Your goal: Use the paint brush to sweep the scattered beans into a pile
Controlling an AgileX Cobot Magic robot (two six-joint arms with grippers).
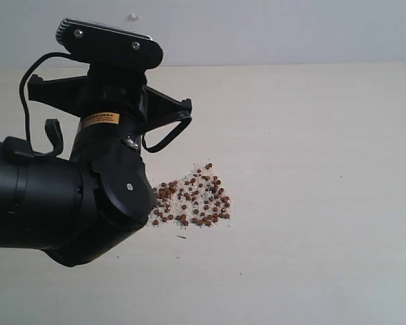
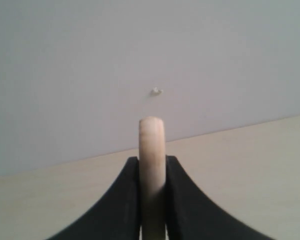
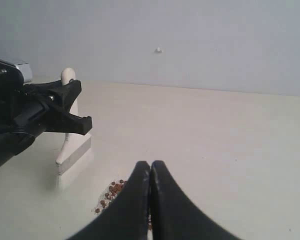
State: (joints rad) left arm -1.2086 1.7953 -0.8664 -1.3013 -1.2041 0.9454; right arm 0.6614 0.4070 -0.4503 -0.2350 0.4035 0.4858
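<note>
Grips wide flat paint brush with pale wooden handle (image 2: 152,145) in left gripper (image 2: 152,162), jaws clamped tight near the handle's end. Stands it near upright, white bristles down at the pale table (image 1: 325,203). Finds tiny reddish-brown beans with whitish crumbs (image 1: 193,196) just beside the bristles, on the right gripper's side, loosely bunched. Shows right gripper (image 3: 150,167) pinched shut on nothing, above the beans. Probably calls for 1 rightward stroke.

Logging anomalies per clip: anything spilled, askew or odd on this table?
Only the expected spill: the beans with whitish crumbs lie loose on the table, next to the paint brush held upright in the left gripper. Nothing looks damaged.
</note>
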